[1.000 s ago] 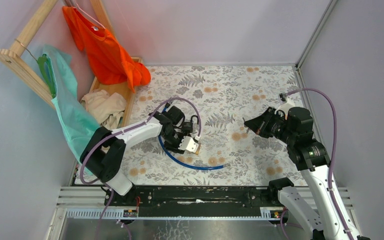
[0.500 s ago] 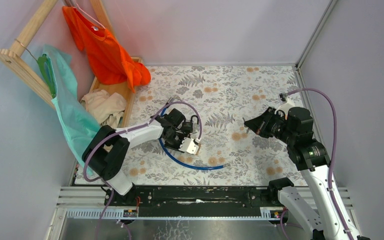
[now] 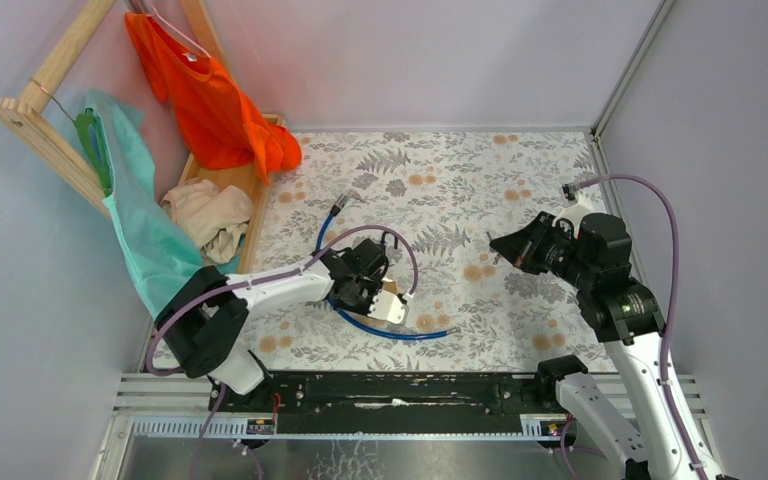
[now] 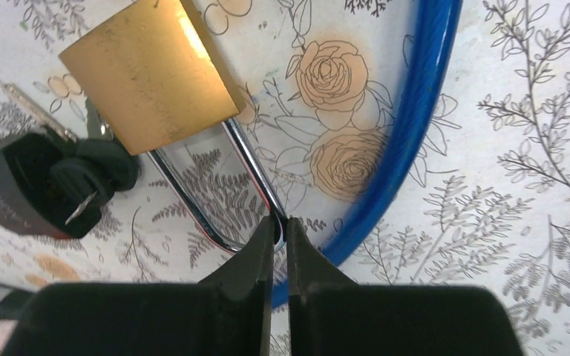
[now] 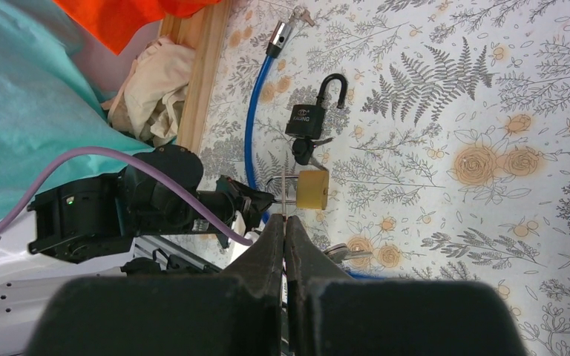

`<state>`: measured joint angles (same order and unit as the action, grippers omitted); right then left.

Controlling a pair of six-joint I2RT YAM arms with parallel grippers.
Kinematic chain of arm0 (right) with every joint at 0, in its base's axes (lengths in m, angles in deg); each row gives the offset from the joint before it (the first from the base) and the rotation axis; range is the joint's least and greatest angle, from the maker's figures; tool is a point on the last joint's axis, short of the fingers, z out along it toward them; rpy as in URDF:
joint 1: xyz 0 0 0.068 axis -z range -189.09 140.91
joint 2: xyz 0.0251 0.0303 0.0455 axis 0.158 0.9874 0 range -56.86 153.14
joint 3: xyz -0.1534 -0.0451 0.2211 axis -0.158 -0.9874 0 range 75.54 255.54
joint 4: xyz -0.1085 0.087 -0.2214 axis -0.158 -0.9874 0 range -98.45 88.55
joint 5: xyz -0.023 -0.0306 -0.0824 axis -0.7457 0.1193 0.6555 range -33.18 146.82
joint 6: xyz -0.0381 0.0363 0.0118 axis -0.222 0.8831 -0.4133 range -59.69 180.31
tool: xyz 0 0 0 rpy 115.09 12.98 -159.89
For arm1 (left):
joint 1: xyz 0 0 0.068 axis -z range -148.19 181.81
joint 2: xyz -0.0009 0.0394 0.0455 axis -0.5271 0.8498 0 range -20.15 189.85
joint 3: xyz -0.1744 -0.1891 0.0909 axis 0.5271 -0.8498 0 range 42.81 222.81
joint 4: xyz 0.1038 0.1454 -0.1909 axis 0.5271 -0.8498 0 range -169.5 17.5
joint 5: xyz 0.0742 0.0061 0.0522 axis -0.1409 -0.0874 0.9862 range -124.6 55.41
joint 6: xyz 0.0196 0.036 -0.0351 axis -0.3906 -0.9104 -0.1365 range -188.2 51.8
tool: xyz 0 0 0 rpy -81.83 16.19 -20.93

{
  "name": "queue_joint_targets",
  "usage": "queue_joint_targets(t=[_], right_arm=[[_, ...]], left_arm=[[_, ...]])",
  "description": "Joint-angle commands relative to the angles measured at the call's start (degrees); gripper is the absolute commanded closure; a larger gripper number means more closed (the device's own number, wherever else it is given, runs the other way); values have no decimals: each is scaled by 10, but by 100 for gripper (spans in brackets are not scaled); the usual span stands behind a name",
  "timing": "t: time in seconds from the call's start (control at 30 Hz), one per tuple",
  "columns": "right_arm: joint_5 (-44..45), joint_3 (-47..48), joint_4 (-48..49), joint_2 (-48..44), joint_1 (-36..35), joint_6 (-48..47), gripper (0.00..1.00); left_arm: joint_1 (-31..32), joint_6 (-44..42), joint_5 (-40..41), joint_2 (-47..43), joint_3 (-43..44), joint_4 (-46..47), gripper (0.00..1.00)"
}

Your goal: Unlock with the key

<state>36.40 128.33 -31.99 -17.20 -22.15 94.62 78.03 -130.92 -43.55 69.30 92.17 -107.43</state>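
Tabletop (image 3: 520,150): flower-patterned; both padlocks, the cable and the keys are laid on it.
Left fingers (image 4: 271,245): clamped on the silver hoop of the brass padlock (image 4: 148,78), which lies flat. The step in hand is judged to be steadying this lock.
Right fingers (image 5: 276,241): pressed together, raised well apart from the locks. Whether anything thin is pinched cannot be told.
Next move: the key is to be lined up with the brass padlock's keyhole, which is not seen here.
Blue cable (image 4: 415,141): curved just beside the clamped hoop, so any approach is crowded.
Black padlock (image 5: 308,119): hoop standing open, near the brass one.
Key (image 5: 304,152): black-headed, lying between the two padlocks, against the black one.
Silver key (image 4: 33,111): a look-alike nearby, easily mistaken.
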Motion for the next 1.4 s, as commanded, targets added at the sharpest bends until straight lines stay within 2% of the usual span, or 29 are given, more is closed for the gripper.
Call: queue_joint_targets(t=[0.0, 0.13, 0.37, 0.7, 1.0, 1.37], right_arm=[[1, 31, 9, -9, 1, -7, 100], [0, 33, 9, -11, 1, -7, 100], [-3, 37, 6, -16, 1, -6, 100], [-6, 38, 8, -17, 1, -1, 100], [-7, 39, 9, -17, 1, 2, 100], [-1, 34, 6, -25, 1, 0, 100]], left_arm=[[23, 100, 52, -41, 38, -51, 100], [31, 156, 58, -60, 83, -100, 100], [46, 213, 115, -74, 136, -168, 100], [52, 224, 130, -81, 190, -239, 100], [51, 238, 148, -31, 217, -291, 100], [49, 242, 181, 51, 243, -263, 100]])
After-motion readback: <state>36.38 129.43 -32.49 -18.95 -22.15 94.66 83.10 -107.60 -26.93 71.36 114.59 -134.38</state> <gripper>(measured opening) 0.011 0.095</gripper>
